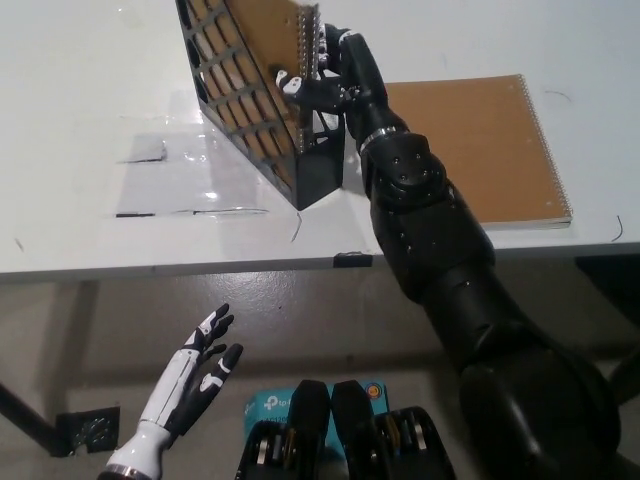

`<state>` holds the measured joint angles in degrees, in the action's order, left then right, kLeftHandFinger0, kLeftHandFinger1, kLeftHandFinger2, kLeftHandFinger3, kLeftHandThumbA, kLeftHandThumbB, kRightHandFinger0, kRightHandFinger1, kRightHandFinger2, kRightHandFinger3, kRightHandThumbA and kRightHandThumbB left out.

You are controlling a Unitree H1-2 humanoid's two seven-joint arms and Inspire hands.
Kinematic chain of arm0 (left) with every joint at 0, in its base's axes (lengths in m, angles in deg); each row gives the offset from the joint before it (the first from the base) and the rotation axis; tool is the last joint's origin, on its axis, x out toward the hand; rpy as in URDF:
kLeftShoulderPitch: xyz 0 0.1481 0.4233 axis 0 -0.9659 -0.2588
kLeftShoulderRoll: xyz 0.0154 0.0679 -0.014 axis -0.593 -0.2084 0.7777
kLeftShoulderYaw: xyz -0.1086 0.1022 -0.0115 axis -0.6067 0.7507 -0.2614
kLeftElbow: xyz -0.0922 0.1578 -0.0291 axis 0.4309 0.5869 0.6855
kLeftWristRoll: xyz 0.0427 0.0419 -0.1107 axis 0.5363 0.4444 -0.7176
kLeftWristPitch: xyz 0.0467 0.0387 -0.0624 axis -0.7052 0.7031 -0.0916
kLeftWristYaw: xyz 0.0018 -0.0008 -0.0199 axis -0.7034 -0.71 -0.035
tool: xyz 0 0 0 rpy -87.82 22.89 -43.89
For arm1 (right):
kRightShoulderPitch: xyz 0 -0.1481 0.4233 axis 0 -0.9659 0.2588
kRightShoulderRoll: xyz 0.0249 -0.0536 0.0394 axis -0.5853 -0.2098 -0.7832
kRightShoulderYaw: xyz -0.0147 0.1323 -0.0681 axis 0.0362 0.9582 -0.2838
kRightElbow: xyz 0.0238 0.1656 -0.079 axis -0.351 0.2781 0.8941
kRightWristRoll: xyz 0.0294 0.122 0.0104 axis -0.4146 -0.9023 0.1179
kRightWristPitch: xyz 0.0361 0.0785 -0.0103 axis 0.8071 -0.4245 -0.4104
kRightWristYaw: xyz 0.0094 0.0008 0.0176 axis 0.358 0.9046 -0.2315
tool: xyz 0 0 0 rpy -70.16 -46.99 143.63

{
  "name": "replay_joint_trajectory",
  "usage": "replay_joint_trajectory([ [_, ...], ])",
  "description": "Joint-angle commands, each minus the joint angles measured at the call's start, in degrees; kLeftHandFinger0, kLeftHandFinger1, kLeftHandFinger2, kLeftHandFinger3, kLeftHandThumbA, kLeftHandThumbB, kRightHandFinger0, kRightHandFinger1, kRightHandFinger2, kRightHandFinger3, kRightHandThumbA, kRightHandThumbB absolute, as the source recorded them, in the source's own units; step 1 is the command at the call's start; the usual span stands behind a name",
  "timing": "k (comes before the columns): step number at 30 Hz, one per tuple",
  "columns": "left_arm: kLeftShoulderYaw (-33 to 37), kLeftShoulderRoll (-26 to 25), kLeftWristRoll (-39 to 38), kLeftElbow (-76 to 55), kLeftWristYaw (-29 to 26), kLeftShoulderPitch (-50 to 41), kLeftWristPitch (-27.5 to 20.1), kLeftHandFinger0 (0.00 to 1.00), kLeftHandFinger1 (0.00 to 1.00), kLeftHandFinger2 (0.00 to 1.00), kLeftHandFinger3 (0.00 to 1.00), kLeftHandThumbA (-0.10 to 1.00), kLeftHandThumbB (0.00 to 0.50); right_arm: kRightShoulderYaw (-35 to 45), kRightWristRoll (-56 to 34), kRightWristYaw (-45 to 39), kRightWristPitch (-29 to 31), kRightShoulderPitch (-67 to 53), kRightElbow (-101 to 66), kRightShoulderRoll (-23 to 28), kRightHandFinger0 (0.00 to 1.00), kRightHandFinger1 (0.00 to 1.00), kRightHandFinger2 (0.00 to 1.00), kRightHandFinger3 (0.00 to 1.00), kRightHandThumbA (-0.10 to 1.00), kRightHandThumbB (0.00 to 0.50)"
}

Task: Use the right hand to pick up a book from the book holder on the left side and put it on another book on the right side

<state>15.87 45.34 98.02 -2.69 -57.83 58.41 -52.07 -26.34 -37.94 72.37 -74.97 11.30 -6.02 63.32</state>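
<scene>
Black right robot hand (335,80) pinches a brown spiral-bound book (275,30) inside the black lattice book holder (255,125).

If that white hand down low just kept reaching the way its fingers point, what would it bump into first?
Probably the white table. The left hand hangs open below the table's front edge, fingers aimed up and away from the robot, toward that edge or the underside. Depth is unclear from above, so it might pass beneath.

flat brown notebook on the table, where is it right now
In the head view the flat brown notebook lies on the white table at picture right, just right of the black right hand and the black book holder.
</scene>
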Motion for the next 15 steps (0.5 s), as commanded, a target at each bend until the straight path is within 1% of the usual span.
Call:
replay_joint_trajectory([
  [1, -0.1, -0.6, -0.1, -1.0, 0.7, 0.6, -0.5, 0.94, 1.0, 1.0, 1.0, 0.91, 0.207, 2.4, -5.6, 0.0, 3.1, 5.5, -4.9, -1.4, 0.0, 0.13, 0.52, 0.29, 0.21, 0.201],
  [3, 0.0, -0.6, 0.0, -0.9, 0.7, 0.7, -0.5, 0.94, 1.0, 1.0, 1.0, 0.91, 0.207, 2.9, -6.1, -0.5, 2.7, 5.5, -5.2, -1.5, 0.0, 0.14, 0.53, 0.29, 0.2, 0.203],
  [4, 0.0, -0.6, 0.3, -0.9, 0.6, 0.8, -0.4, 0.94, 1.0, 1.0, 1.0, 0.92, 0.213, 3.3, -6.5, -0.4, 1.7, 5.4, -5.7, -1.7, 0.0, 0.16, 0.54, 0.28, 0.17, 0.206],
  [5, 0.0, -0.6, 0.2, -0.7, 0.6, 0.9, -0.9, 0.94, 1.0, 1.0, 1.0, 0.92, 0.202, 3.5, -6.7, -0.4, 2.1, 5.6, -5.0, -1.6, 0.0, 0.16, 0.54, 0.27, 0.1, 0.188],
  [6, 0.0, -0.6, 0.1, -0.6, 0.6, 1.0, -1.0, 0.94, 1.0, 1.0, 1.0, 0.92, 0.199, 3.5, -6.7, -0.4, 2.4, 5.7, -4.6, -1.5, 0.0, 0.16, 0.54, 0.26, 0.06, 0.184],
  [7, 0.0, -0.7, 0.2, -0.4, 0.6, 1.2, -1.3, 0.94, 1.0, 1.0, 1.0, 0.92, 0.199, 3.5, -6.7, -0.4, 3.2, 5.9, -3.9, -1.4, 0.0, 0.16, 0.55, 0.25, -0.03, 0.177],
  [8, 0.0, -0.7, 0.2, -0.2, 0.6, 1.3, -1.5, 0.94, 1.0, 1.0, 1.0, 0.92, 0.199, 3.6, -6.8, -0.3, 3.4, 6.0, -3.5, -1.3, 0.0, 0.17, 0.57, 0.34, -0.1, 0.152],
  [9, 0.0, -0.7, 0.1, -0.1, 0.6, 1.4, -1.6, 0.94, 1.0, 1.0, 1.0, 0.92, 0.199, 4.1, -7.6, -0.4, 3.2, 6.3, -3.2, -1.3, 0.0, 0.19, 0.61, 0.5, -0.1, 0.118],
  [10, 0.0, -0.7, 0.1, -0.1, 0.6, 1.5, -1.5, 0.94, 1.0, 1.0, 1.0, 0.92, 0.197, 5.5, -9.7, -1.6, 2.9, 6.6, -2.8, -1.4, 0.0, 0.24, 0.67, 0.65, -0.1, 0.103],
  [11, 0.0, -0.7, 0.2, -0.1, 0.6, 1.6, -1.5, 0.94, 1.0, 1.0, 1.0, 0.92, 0.197, 6.6, -11.4, -2.8, 2.6, 7.0, -2.5, -1.4, 0.0, 0.26, 0.7, 0.69, -0.1, 0.101],
  [13, 0.0, -0.6, 0.1, -0.5, 0.6, 1.6, -0.8, 0.93, 1.0, 1.0, 1.0, 0.92, 0.206, 9.7, -15.9, -5.0, 0.1, 7.5, -3.6, -1.8, 0.0, 0.27, 0.69, 0.7, -0.1, 0.108],
  [15, -0.1, -0.4, -0.3, -0.5, 0.7, 1.7, -0.7, 0.94, 1.0, 1.0, 1.0, 0.92, 0.21, 13.6, -21.0, -6.0, -3.5, 8.6, -4.9, -2.2, 0.0, 0.3, 0.73, 0.77, -0.1, 0.123],
])
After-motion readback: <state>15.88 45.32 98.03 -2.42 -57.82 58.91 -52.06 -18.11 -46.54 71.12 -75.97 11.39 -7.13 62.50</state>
